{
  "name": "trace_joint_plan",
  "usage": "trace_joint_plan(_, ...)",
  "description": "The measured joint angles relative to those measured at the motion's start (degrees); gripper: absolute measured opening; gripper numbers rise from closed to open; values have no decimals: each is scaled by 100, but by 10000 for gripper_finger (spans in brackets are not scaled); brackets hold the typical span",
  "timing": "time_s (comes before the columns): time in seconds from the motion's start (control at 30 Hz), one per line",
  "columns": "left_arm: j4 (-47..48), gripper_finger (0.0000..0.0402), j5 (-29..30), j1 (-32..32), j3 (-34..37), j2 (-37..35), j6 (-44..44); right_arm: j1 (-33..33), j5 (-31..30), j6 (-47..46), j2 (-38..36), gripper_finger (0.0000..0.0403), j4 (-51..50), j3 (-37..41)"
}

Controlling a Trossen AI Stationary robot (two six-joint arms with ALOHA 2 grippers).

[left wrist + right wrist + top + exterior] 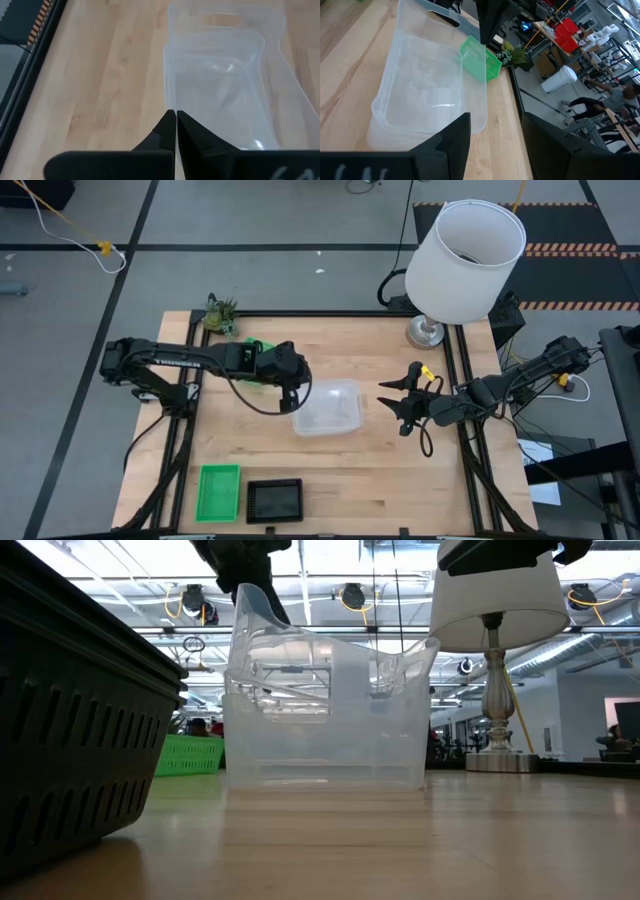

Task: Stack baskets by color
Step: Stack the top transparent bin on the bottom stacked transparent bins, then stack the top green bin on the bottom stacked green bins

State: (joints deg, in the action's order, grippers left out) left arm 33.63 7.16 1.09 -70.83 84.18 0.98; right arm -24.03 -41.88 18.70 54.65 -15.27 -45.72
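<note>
Clear baskets (330, 408) sit nested at the table's middle. The upper one (300, 650) is tilted, with its left end raised and its right end down in the clear basket below (320, 755). My left gripper (293, 400) is shut on that raised end. My right gripper (400, 404) hovers open just right of the clear baskets with nothing between its fingers (495, 125). A green basket (218, 490) and a black basket (274, 500) rest on their bottoms at the near edge. Another green basket (252, 348) lies behind the left arm. My left gripper pinches the upper clear basket's rim (168, 102) at its left end, close to a corner. One finger is inside the wall and one outside. The fingers slant down from the table's left. That end is lifted while the other end rests inside the lower clear basket.
A large white lamp (465, 255) stands at the back right corner and a small green plant (220, 313) at the back left. Bare wood lies in front of the clear baskets and toward the near right.
</note>
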Motion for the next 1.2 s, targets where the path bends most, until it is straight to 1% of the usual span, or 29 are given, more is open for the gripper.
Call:
trace_joint_plan(0.2, 41, 11, -3, -16, 10, 138, 75, 0, 1, 0, 0, 171, 0, 0)
trace_joint_plan(0.27, -110, 8, -9, -11, 162, 155, 148, 0, 0, 0, 0, 171, -1, 1)
trace_joint_plan(0.37, -721, 4, -69, 10, 485, 131, 151, -2, 1, 0, 0, 171, 0, 1)
trace_joint_plan(0.4, -788, 7, -127, 30, 577, 136, 152, -2, 1, 0, 0, 171, 1, 1)
trace_joint_plan(0.6, -722, 57, -132, 76, 876, 146, 124, -2, 10, 0, 0, 171, 0, 1)
trace_joint_plan(0.83, -675, 119, -80, 26, 901, 103, -7, -4, 14, -10, 0, 171, 0, 1)
trace_joint_plan(0.93, -617, 134, -5, 24, 896, 92, -117, -4, 14, -20, 0, 171, 1, 1)
trace_joint_plan(1.03, -424, 136, 324, 26, 897, 37, -436, -4, 14, -20, 0, 171, 0, 1)
trace_joint_plan(1.2, 145, 127, 1255, 26, 892, 37, -1014, -2, 14, -22, 0, 171, -69, 1)
